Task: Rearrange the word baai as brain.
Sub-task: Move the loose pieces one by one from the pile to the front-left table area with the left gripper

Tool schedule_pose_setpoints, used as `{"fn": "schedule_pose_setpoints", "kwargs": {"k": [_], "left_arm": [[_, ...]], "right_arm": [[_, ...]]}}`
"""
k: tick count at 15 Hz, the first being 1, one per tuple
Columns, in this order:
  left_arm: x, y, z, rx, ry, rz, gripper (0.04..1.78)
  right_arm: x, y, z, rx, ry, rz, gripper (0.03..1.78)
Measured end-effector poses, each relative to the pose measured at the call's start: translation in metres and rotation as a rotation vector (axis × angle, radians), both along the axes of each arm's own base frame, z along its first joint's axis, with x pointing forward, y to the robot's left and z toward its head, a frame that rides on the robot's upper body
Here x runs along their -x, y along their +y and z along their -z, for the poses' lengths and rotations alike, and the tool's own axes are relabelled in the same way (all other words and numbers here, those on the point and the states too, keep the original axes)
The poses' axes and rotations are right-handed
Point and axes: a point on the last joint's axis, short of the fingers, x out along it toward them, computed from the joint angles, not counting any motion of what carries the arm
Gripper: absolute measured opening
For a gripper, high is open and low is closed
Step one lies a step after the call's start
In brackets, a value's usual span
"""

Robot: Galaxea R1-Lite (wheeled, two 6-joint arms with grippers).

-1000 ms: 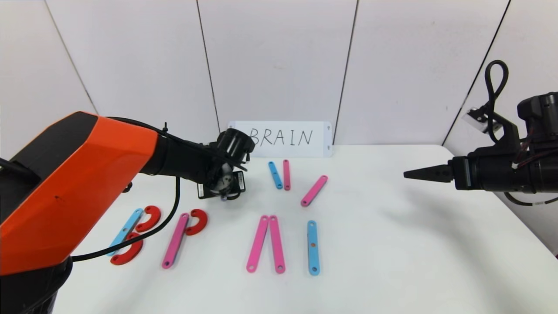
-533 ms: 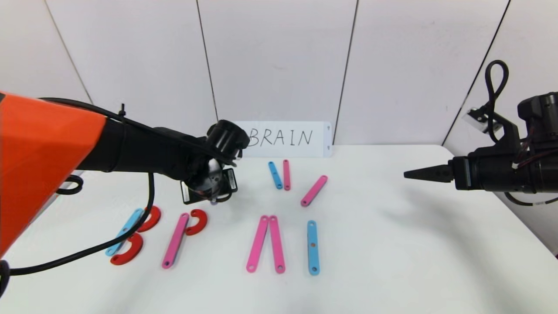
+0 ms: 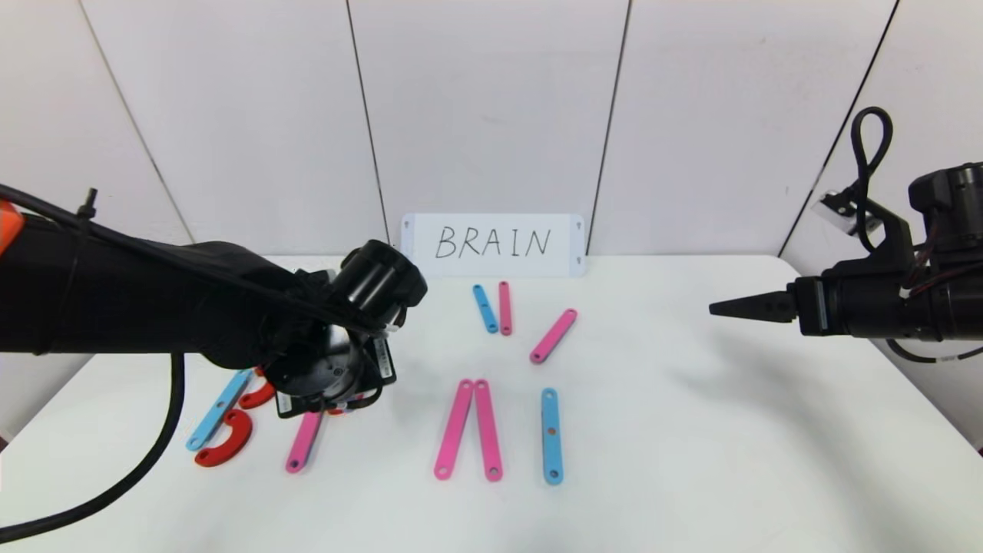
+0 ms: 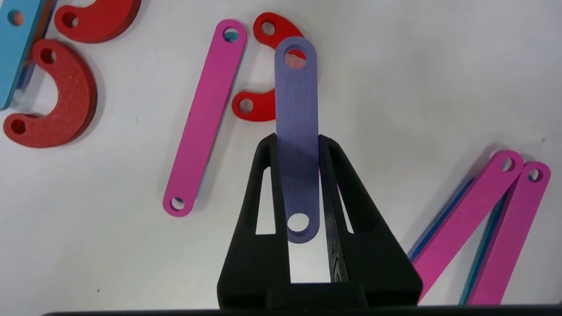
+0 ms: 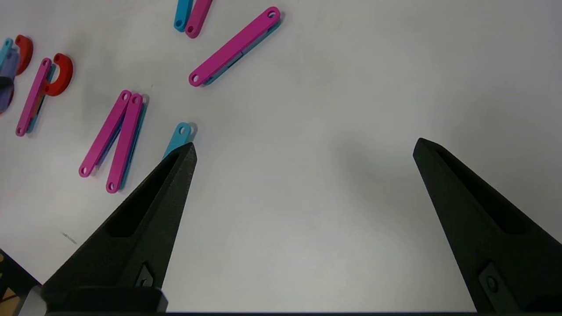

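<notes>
The letters lie in a row on the white table (image 3: 691,430). The B is a blue strip (image 3: 219,408) with two red curves (image 3: 226,447). Beside it lie a pink strip (image 4: 204,118) and a red curve (image 4: 259,105). Two pink strips (image 3: 468,430) form an open A, and a blue strip (image 3: 551,435) forms the I. My left gripper (image 4: 297,140) is shut on a purple strip (image 4: 295,87) and holds it just above the red curve, beside the pink strip. In the head view the left gripper (image 3: 338,399) hides that curve. My right gripper (image 5: 303,149) is open and empty over the table's right side.
A white card (image 3: 495,244) with handwritten BRAIN stands against the back wall. In front of it lie spare strips: a blue one (image 3: 484,308), a pink one (image 3: 504,307) and a slanted pink one (image 3: 553,336). The table's right edge runs under my right arm.
My left arm has moved from near the card toward the front left and up, and now hangs over the second letter's red curve. The right arm has not moved.
</notes>
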Motion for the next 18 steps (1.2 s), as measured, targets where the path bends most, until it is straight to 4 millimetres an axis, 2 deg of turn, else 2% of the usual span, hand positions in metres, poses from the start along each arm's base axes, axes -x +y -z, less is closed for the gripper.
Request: {"fn": "schedule_pose_setpoints", "kwargs": {"k": [4, 7, 11, 18], "left_arm": [[0.017, 0.006, 0.012, -0.008, 0.028, -0.038, 0.27], [0.022, 0.008, 0.025, -0.002, 0.052, -0.093, 0.27], [0.020, 0.004, 0.041, 0.011, 0.074, -0.157, 0.27], [0.016, -0.002, 0.048, 0.025, 0.075, -0.176, 0.27]], "right_arm": [[0.000, 0.001, 0.001, 0.002, 0.004, -0.002, 1.73], [-0.001, 0.003, 0.003, 0.003, 0.010, -0.006, 1.73], [-0.002, 0.004, 0.005, 0.005, 0.016, -0.009, 1.73], [-0.003, 0.004, 0.006, 0.006, 0.021, -0.011, 1.73]]}}
